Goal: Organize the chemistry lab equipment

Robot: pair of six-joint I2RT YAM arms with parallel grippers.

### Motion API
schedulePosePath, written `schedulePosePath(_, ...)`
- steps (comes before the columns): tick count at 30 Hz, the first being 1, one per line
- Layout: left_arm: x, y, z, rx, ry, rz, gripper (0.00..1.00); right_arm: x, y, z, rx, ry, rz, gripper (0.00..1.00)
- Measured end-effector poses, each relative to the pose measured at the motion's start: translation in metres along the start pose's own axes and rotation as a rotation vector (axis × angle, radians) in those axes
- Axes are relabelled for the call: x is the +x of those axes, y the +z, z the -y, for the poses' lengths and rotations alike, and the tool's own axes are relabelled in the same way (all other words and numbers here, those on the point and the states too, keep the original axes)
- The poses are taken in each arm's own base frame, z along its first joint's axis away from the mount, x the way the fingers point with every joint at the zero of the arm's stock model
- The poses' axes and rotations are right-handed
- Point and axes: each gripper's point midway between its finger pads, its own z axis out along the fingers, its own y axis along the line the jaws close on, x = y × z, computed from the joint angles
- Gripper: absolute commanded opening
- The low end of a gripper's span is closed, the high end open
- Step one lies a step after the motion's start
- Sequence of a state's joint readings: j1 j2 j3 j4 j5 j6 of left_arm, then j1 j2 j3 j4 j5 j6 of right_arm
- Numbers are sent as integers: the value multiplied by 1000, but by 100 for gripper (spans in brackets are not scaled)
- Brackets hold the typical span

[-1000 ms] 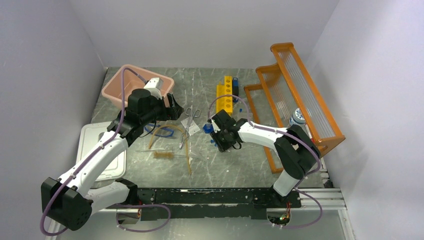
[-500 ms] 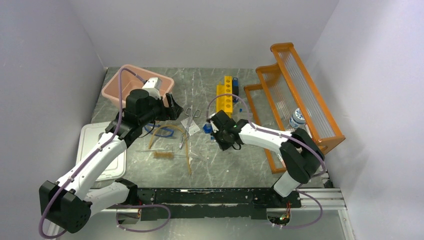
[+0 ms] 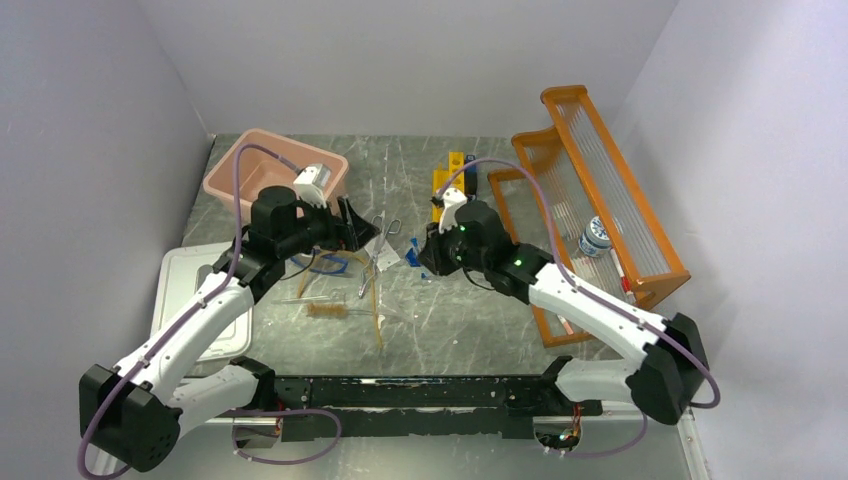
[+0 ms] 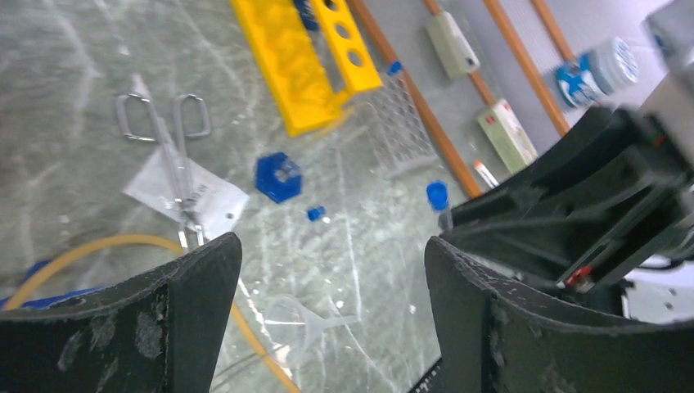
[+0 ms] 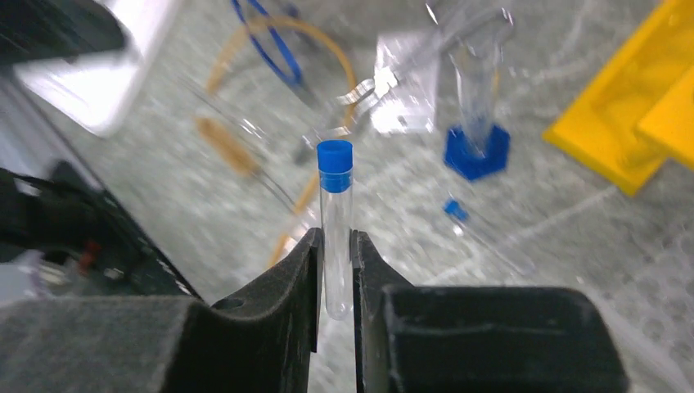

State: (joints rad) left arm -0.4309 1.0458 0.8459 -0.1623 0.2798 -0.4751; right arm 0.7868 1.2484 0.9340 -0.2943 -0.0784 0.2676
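Note:
My right gripper (image 5: 335, 270) is shut on a clear glass tube with a blue cap (image 5: 335, 221), held upright above the table; in the top view it (image 3: 432, 250) hovers near a blue hexagonal base (image 3: 414, 257). My left gripper (image 3: 362, 228) is open and empty, above the metal scissors (image 3: 378, 240) and white packet (image 4: 188, 192). Amber tubing (image 3: 372, 300), the wire brush (image 3: 328, 311) and blue goggles (image 3: 325, 262) lie below it. A clear funnel (image 4: 315, 315) shows between my left fingers. Another clear tube with a blue cap (image 4: 315, 213) lies on the table.
A yellow tube rack (image 3: 450, 185) lies at the back centre. The orange shelf rack (image 3: 590, 200) with a small bottle (image 3: 597, 238) stands at the right. The pink tub (image 3: 270, 170) is back left, its white lid (image 3: 200, 300) near left.
My right gripper has risen off the table with the capped tube and its arm has swung outward. My left gripper has shifted slightly right, staying open.

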Motion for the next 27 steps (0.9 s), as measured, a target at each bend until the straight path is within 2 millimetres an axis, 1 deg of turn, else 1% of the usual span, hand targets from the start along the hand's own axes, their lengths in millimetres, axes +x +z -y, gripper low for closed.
schedulePosePath(2,9,0,10,72,-10,-16,83,-25,-9,-12,-48,42,109,15)
schedulePosePath(4,19,-1,26,167,-17,-36,81,-48,-20,-24,-96,90,213,14)
schedulePosePath(5,21,-2,30,192,-17,-40,81,-60,-26,-30,-123,112,265,14)
schedulePosePath(7,26,-3,47,270,-14,-51,80,-84,-37,-40,-172,154,357,15)
schedulePosePath(10,26,-6,72,368,-5,-47,78,-105,-45,-50,-225,203,430,15)
schedulePosePath(11,24,-7,77,388,-7,-41,78,-110,-45,-53,-239,218,443,15)
schedulePosePath(14,18,-8,92,452,-32,-16,75,-122,-46,-61,-279,249,466,16)
schedulePosePath(15,15,-7,97,473,-44,-5,71,-124,-46,-63,-290,257,469,16)
schedulePosePath(18,12,-3,101,490,-78,6,59,-127,-46,-68,-320,277,472,16)
schedulePosePath(20,14,1,101,486,-94,0,49,-128,-46,-71,-335,284,468,16)
schedulePosePath(21,16,3,100,480,-102,-4,45,-129,-45,-71,-336,283,467,16)
schedulePosePath(26,15,6,101,473,-101,1,25,-125,-37,-67,-317,291,445,17)
schedulePosePath(27,15,6,102,475,-97,1,19,-124,-37,-66,-312,291,442,17)
